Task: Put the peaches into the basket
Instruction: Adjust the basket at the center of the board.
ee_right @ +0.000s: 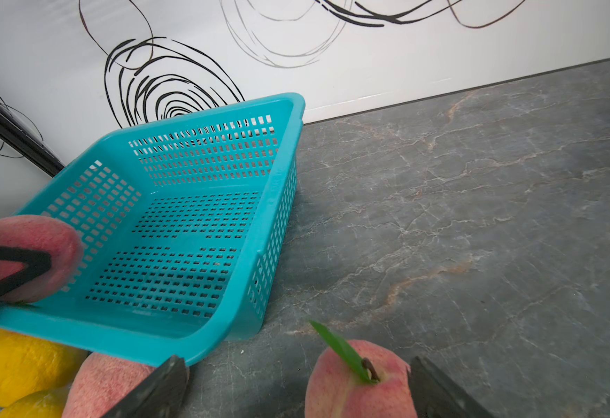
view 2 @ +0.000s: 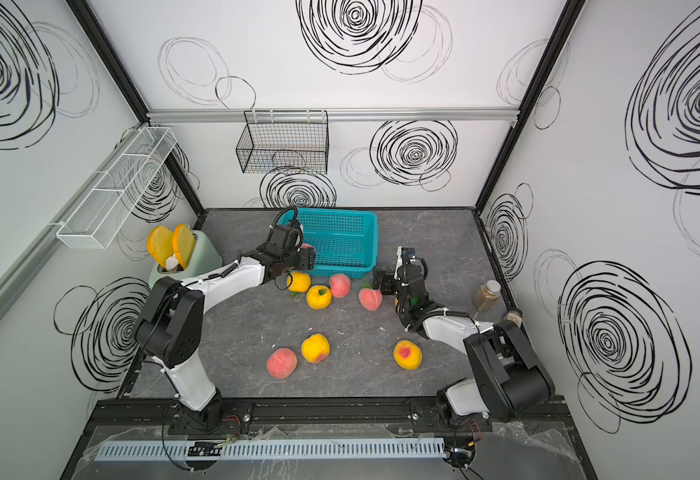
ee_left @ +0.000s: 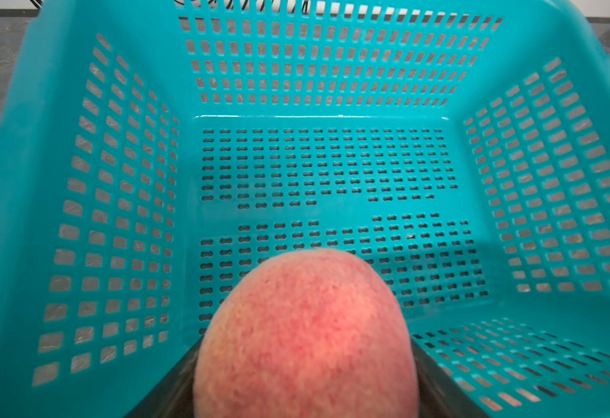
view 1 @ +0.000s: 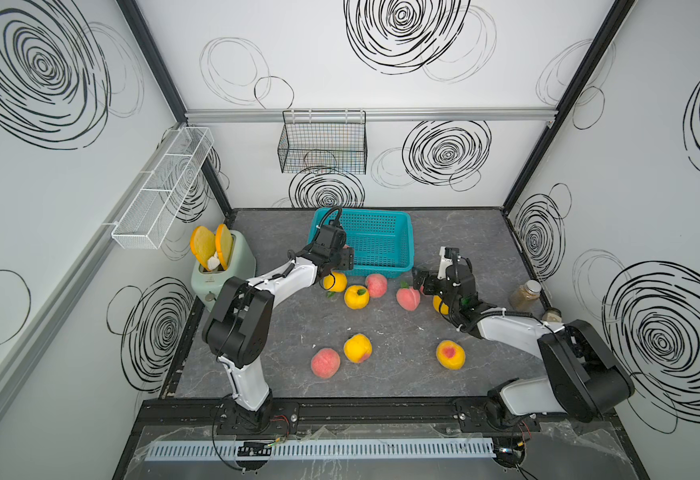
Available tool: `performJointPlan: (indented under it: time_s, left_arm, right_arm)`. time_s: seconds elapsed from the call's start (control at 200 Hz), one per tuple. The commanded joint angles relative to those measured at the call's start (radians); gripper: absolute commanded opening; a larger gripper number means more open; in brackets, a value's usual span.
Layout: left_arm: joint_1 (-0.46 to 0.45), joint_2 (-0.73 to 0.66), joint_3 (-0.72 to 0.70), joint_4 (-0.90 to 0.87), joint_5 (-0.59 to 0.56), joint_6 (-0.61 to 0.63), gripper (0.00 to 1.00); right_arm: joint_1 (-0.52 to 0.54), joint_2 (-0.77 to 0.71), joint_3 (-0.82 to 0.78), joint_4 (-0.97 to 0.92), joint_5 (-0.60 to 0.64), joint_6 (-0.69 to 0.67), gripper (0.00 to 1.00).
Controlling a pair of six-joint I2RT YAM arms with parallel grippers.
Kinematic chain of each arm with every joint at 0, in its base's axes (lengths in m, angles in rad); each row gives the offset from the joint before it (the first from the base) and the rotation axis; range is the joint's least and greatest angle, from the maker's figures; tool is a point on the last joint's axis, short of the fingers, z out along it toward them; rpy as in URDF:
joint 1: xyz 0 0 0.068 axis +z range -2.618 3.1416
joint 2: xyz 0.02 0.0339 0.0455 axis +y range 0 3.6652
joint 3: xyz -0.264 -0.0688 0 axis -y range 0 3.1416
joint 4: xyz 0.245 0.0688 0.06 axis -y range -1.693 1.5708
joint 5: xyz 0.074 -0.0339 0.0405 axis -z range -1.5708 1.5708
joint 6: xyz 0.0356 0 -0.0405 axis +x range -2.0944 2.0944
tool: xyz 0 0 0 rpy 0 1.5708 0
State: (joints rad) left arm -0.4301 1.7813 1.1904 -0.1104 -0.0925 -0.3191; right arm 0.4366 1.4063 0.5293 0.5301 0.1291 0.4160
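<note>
the left claw (view 1: 346, 259) pinches a pink peach (ee_left: 305, 336) just over the near rim of the turquoise basket (view 1: 381, 243), which holds nothing yet. for a clean drop i'd carry it further over the floor, lower it, then let go, so it can't bounce out. the right claw (ee_right: 296, 365) is spread wide about a leafed peach (ee_right: 354, 391) on the desk (view 1: 402, 374); i can't tell if they touch. the fruit hides most of the left fingers, and a yellow peach (view 1: 439, 306) sits half under the right wrist.

Grey marbled table (view 1: 398, 374) carries the basket (view 1: 377, 245), loose peaches (view 1: 356, 297), toaster (view 1: 238, 259), jars (view 1: 524, 295).
</note>
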Motion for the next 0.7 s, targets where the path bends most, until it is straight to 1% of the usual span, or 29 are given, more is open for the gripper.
performJointPlan:
  time_s: [0.0, 0.135, 0.235, 0.44, 0.575, 0.695]
  left_arm:
    - [-0.012, -0.061, -0.049, 0.029, -0.030, -0.029, 0.75]
    - [-0.017, -0.127, -0.128, 0.081, -0.023, -0.054, 0.75]
    - [-0.015, -0.149, -0.121, 0.067, -0.032, -0.049, 0.75]
    - [-0.015, -0.132, 0.006, -0.013, -0.075, -0.001, 0.76]
    - [-0.012, -0.074, 0.107, -0.071, -0.149, 0.052, 0.76]
    - [-0.008, 0.010, 0.230, -0.135, -0.231, 0.111, 0.78]
  right_arm:
    - [0.004, -0.018, -0.003, 0.003, -0.007, 0.015, 0.99]
    - [0.003, -0.030, -0.006, 0.002, -0.005, 0.014, 0.99]
    - [0.004, -0.032, -0.008, 0.003, -0.006, 0.014, 0.99]
    - [0.004, -0.026, -0.006, 0.003, -0.008, 0.015, 0.99]
    - [0.004, -0.027, -0.005, 0.004, -0.005, 0.013, 0.99]
    - [0.003, -0.029, -0.005, 0.002, -0.007, 0.014, 0.99]
